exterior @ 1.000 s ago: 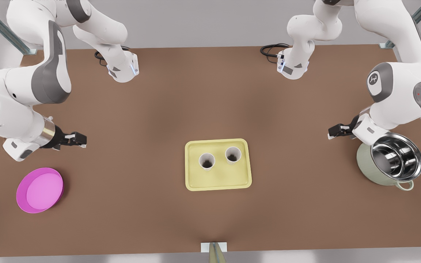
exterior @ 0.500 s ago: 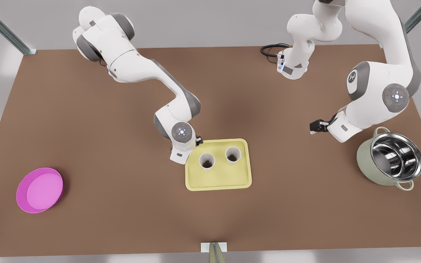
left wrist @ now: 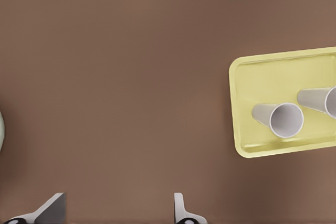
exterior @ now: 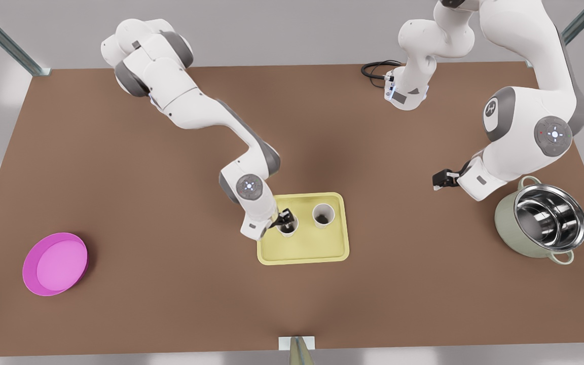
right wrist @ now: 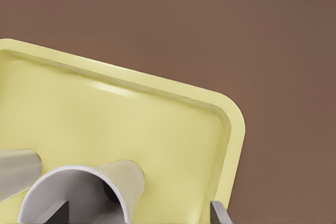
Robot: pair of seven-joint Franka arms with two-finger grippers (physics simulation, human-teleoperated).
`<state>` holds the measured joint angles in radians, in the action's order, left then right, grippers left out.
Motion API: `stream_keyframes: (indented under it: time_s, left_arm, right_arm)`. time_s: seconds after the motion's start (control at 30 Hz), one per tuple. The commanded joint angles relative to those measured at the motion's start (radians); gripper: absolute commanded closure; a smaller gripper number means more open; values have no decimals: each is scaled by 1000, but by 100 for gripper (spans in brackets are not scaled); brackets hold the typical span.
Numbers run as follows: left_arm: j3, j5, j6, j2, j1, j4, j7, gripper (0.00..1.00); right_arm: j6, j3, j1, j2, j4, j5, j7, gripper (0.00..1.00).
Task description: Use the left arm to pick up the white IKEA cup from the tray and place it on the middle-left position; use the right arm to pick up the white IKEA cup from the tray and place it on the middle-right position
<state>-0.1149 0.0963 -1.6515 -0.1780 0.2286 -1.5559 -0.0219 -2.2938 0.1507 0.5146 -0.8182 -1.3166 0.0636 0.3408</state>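
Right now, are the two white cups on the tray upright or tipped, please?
Upright: both white cups stand on the yellow tray, mouths up; the right gripper is at one, the left gripper waits near the pot.

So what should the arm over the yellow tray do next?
Probably close the right gripper on the cup: its open fingers straddle the cup's wall on the tray. The left gripper waits open near the pot.
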Motion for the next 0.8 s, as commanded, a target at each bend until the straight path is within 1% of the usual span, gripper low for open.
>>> stream_keyframes:
  time_s: [0.0,0.07,0.1,0.13,0.27,0.3,0.33,0.37,0.4,0.47,0.57,0.6,0.63,0.67,0.7,0.77]
  left_arm:
    - [-2,2,-2,0,0,0,-4,0]
    - [0,2,-2,-3,1,0,-6,0]
    - [0,2,-4,-3,0,0,-6,0]
    - [0,0,-10,-3,1,-1,-6,0]
    - [0,-1,-11,-9,1,-1,-7,0]
    - [0,-1,-11,-11,1,-1,-7,0]
    - [0,0,-11,-11,1,-1,-7,0]
    - [0,-1,-11,-11,1,-1,-9,0]
    - [0,-1,-11,-9,1,0,-9,0]
    - [0,-7,-10,-8,3,0,-9,0]
    - [0,-7,-10,-9,3,-1,-9,0]
    - [1,-7,-11,-11,3,-1,-9,0]
    - [0,-7,-11,-11,3,-1,-9,0]
    - [0,-7,-13,-12,3,-1,-9,0]
    - [0,-7,-13,-15,1,-1,-9,0]
    - [0,-9,-17,-18,3,0,-9,0]
  right_arm:
    - [-58,0,1,-9,-1,-1,38,0]
    - [-58,0,1,-15,-3,-1,37,0]
    - [-56,0,1,-15,-18,76,38,0]
    - [-55,0,2,-16,-36,91,40,0]
    - [-53,0,16,-30,-46,91,44,0]
    - [-53,0,16,-30,-46,91,47,32]
    - [-50,0,16,-29,-46,91,49,54]
    - [-50,1,16,-29,-46,91,49,60]
    - [-50,0,16,-29,-44,90,50,64]
    - [-50,0,16,-29,-44,90,50,80]
    - [-53,0,16,-30,-41,91,47,83]
    - [-55,1,16,-30,-41,91,46,87]
    - [-55,0,16,-30,-41,91,46,89]
    - [-50,0,16,-22,-41,91,49,94]
    - [-21,1,15,7,-41,88,49,96]
    - [79,1,-24,80,-41,81,43,96]
